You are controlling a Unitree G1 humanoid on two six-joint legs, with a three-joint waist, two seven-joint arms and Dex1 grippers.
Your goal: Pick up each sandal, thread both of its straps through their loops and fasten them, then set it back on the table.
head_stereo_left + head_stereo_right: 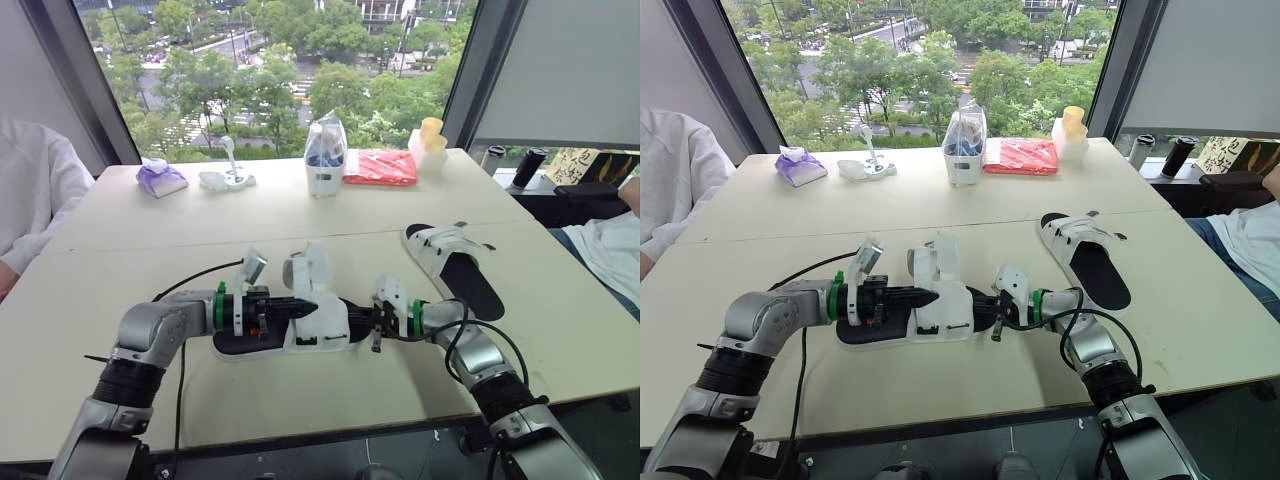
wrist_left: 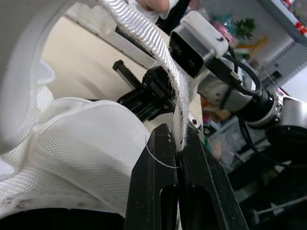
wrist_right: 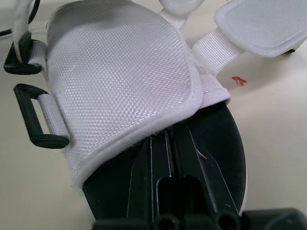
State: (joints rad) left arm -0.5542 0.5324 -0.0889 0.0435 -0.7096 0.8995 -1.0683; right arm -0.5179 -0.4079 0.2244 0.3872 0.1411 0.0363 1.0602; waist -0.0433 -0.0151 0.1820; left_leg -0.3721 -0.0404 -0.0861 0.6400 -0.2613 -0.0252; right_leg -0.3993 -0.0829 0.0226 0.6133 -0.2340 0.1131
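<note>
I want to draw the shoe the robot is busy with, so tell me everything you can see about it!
The sandal lies on the pale table, between both pincers. It has a black footbed, a white rim and a white mesh flap, unfastened. At its side hang black plastic loops. The left pincer is shut on its white woven strap; the right pincer rests closed on the footbed under the flap.

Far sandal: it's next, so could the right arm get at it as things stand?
Probably yes: the far sandal lies on bare table on that arm's side, nothing between. But the right gripper is at the near sandal.
</note>
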